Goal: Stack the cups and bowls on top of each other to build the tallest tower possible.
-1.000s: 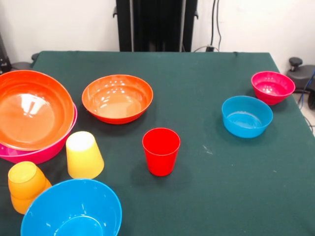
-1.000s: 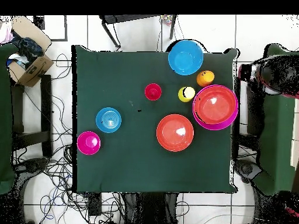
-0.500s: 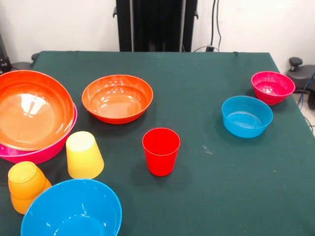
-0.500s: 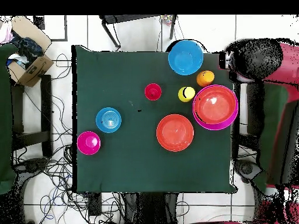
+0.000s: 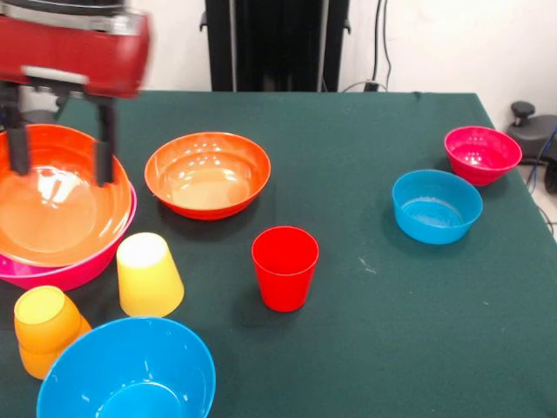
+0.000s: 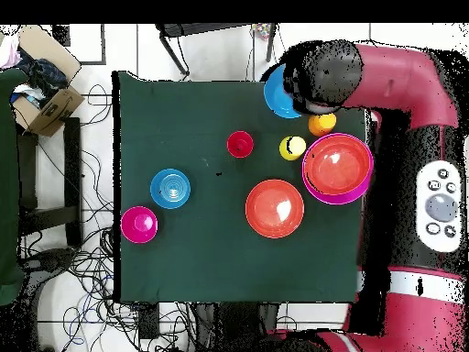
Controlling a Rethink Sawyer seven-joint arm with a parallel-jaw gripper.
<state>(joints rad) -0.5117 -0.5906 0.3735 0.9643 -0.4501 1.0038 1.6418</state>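
Nearest you in the front view, the large blue bowl (image 5: 127, 370) sits mouth up at the table (image 5: 374, 348) edge, with the orange cup (image 5: 45, 329) just beside it and the yellow cup (image 5: 148, 273) upside down, a flat base ready to take another piece. The red cup (image 5: 285, 267) stands upright alone near the middle. To the right lie the small blue bowl (image 5: 436, 205) and the magenta bowl (image 5: 482, 154), well apart from the rest. One orange-red bowl (image 5: 52, 196) is nested in the pink bowl (image 5: 70, 272), the only stacked pair; no tower yet. Above the large blue bowl your tool (image 5: 57, 154) hangs with fingers (image 5: 105, 144) spread and empty. The second orange-red bowl (image 5: 207, 173) lies beyond.
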